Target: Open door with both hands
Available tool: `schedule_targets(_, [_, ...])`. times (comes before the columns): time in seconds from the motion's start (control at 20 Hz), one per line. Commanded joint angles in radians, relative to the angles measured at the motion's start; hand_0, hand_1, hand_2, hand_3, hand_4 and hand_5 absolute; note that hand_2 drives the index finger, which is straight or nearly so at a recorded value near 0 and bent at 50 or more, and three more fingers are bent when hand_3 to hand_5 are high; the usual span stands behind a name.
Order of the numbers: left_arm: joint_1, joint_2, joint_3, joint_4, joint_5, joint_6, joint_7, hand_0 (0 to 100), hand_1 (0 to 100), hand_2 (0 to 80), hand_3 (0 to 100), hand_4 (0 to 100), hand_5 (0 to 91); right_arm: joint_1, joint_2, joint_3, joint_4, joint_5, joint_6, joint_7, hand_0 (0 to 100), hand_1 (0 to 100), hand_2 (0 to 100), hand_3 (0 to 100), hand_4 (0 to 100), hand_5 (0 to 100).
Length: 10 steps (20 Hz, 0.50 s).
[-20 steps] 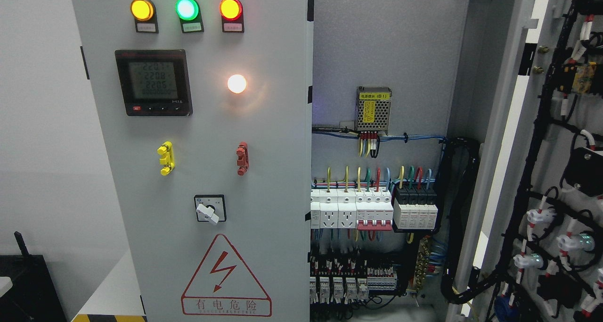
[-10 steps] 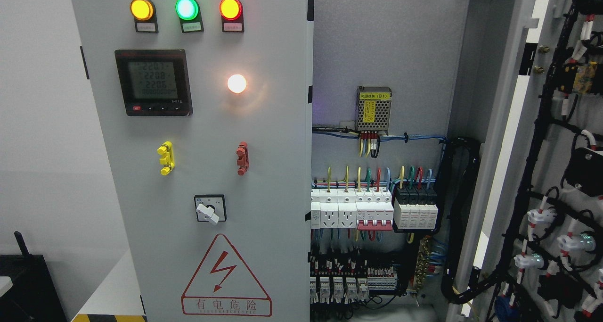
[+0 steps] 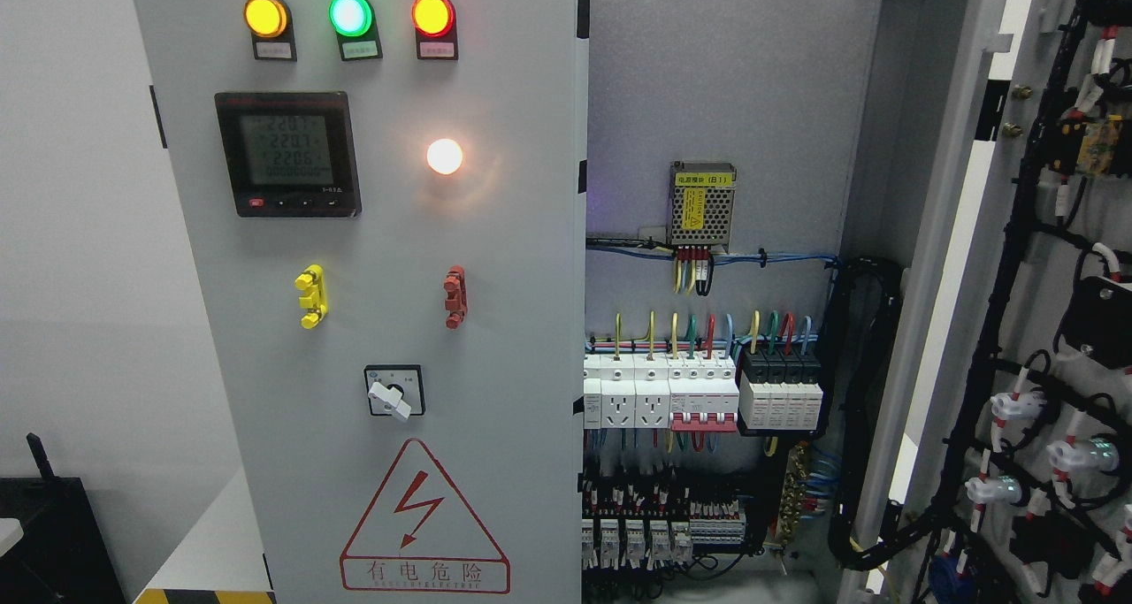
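The head view shows a grey electrical cabinet. Its left door (image 3: 495, 233) stands closed and carries three lit lamps (image 3: 349, 16), a digital meter (image 3: 287, 153), a white lamp (image 3: 444, 156), a yellow handle (image 3: 311, 296), a red handle (image 3: 455, 296) and a rotary switch (image 3: 393, 392). The right door (image 3: 1044, 233) is swung wide open at the far right, its wired inner face turned toward me. Between them the cabinet interior (image 3: 716, 73) is exposed. Neither of my hands or arms shows anywhere in the picture.
Inside are a power supply (image 3: 701, 203), a row of breakers and sockets (image 3: 699, 396) and black cable bundles (image 3: 867, 392). A dark object (image 3: 53, 533) sits at the lower left by a white wall.
The view has shifted very slightly and the meter digits have changed. The doors stand as before.
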Motion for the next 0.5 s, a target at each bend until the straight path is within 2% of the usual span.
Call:
schedule_targets(0.0, [0.0,0.0,-0.002,0.001,0.0,0.0,0.0,12,39,0.0,0,0,0.0,-0.164,0.055,0.019,-0.015,0.0,0.094,0.0,12,39,0,0,0,0])
schedule_targets(0.3, [0.0,-0.001,-0.002,0.001,0.0,0.0,0.0,12,39,0.0,0,0,0.0,-0.24,0.058,0.061,-0.008,-0.001,0.147,0.003,12,39,0,0,0,0])
schedule_targets(0.45, [0.0,0.0,-0.002,0.001,0.0,0.0,0.0,12,39,0.0,0,0,0.0,-0.288,0.075,0.072,0.017,-0.001,0.186,0.007,12,39,0,0,0,0])
